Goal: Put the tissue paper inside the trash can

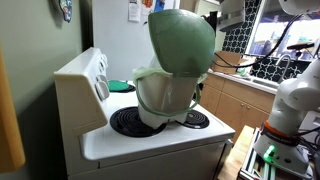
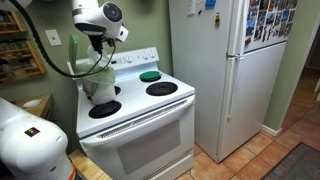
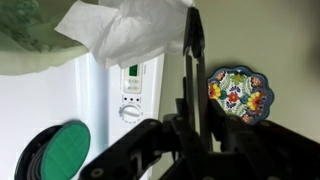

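Note:
The trash can (image 1: pixel 165 95) stands on the white stove's back burner, with a cream body and its sage-green domed lid (image 1: pixel 182 40) hinged open. It also shows in an exterior view (image 2: pixel 98 82). In the wrist view, my gripper (image 3: pixel 193 12) has its two black fingers pressed together on a corner of the white tissue paper (image 3: pixel 130 30). The tissue hangs to the left of the fingers, beside the can's green bag liner. In an exterior view my gripper (image 2: pixel 96 44) hovers just above the can. The lid hides it in the view from the stove's side.
The stove's control panel (image 3: pixel 132 90) stands behind the can. A green disc (image 2: pixel 150 76) lies on a back burner. A painted floral plate (image 3: pixel 238 93) hangs on the wall. A white fridge (image 2: pixel 225 70) stands beside the stove. Wooden cabinets (image 1: pixel 235 100) stand past the stove.

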Robot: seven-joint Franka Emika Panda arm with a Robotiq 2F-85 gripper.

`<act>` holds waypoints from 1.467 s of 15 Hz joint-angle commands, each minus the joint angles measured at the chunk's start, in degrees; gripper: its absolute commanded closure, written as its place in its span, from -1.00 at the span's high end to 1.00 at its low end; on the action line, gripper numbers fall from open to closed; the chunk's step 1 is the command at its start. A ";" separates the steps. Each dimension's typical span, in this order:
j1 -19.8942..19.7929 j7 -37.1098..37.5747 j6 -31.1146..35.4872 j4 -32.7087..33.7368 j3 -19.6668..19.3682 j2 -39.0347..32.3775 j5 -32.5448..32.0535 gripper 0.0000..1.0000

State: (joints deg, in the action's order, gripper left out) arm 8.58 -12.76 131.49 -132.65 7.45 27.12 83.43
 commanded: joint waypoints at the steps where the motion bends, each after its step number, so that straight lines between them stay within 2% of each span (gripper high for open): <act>1: -2.01 5.21 -3.64 -2.33 0.11 3.42 -5.70 -0.87; 3: -2.50 5.99 -3.67 -2.49 -0.05 3.84 -6.70 -0.83; 5: -2.95 6.32 -3.61 -2.61 -0.14 4.00 -7.19 -0.55; 7: -3.30 6.44 -3.51 -2.61 -0.28 4.04 -7.23 -0.87; 8: -3.45 6.54 -3.54 -2.60 -0.32 4.03 -7.33 -0.87; 10: -3.63 6.47 -3.66 -2.53 -0.44 3.87 -7.31 -0.68; 11: -3.68 6.41 -3.78 -2.50 -0.50 3.77 -7.29 -0.43; 12: -3.68 6.24 -3.92 -2.46 -0.58 3.67 -7.16 -0.41; 13: -3.64 6.12 -4.05 -2.37 -0.63 3.60 -7.04 -0.61; 16: -3.35 5.47 -5.05 -1.80 -0.75 3.05 -6.61 -0.87; 20: -3.23 5.44 -7.55 -1.23 -0.62 2.58 -6.73 -0.87; 22: -3.54 5.56 -7.64 -1.35 -0.45 2.66 -6.76 0.05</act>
State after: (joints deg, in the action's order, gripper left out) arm 5.36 -7.96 125.46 -133.82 7.19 29.31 77.52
